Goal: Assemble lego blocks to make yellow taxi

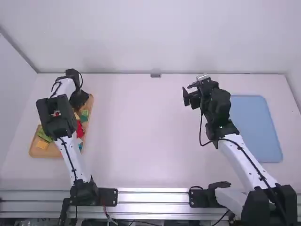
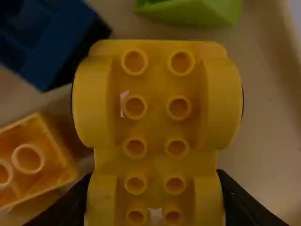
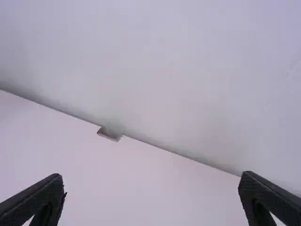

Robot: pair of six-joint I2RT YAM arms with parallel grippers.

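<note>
One yellow block [image 2: 155,165] is clamped in the left claw [image 1: 79,99]; the right claw [image 1: 189,95] gapes wide, empty.

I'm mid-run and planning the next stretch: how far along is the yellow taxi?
Early, it seems: I can make out no assembled taxi. In hand: a yellow studded block between the fingers of the left gripper. The right gripper is open. Left: probably placing that block and adding others; an orange block and a red block lie in the wooden tray.
</note>
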